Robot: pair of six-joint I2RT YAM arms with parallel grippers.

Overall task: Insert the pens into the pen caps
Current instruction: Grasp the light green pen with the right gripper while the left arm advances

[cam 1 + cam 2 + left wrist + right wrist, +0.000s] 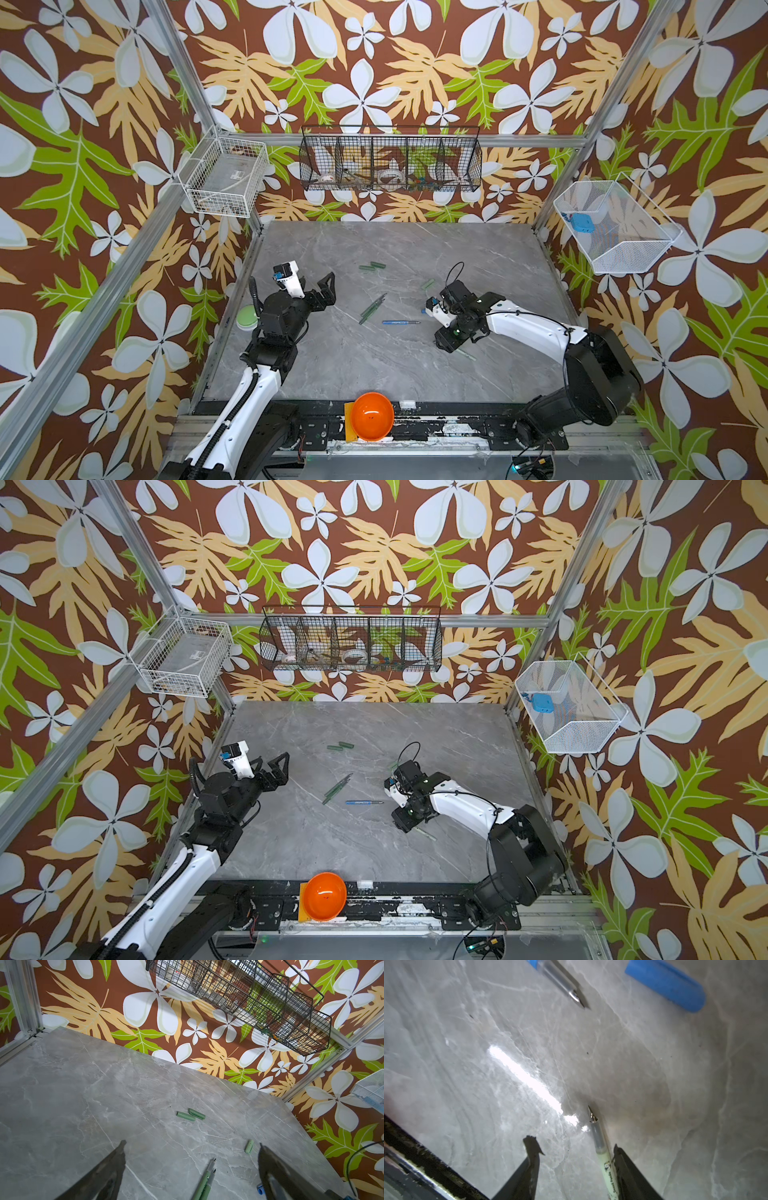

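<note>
Left hand (192,1143) spread fully wide, holding nothing, raised over the left side of the surface (374,365). Right hand (572,1142) low over the surface on the right, jaws about half apart, straddling the pale pen (604,1159): one finger against its barrel, the other clear of it, so no grip yet. Blue pen (401,322) flat near the middle, tip toward the right hand. Blue cap (666,985) near that tip, not touching it. Two dark green pens (373,307) side by side, touching, just left of the blue pen. Two dark green caps (372,266) together farther back. Pale cap (427,284) alone beside the right arm.
</note>
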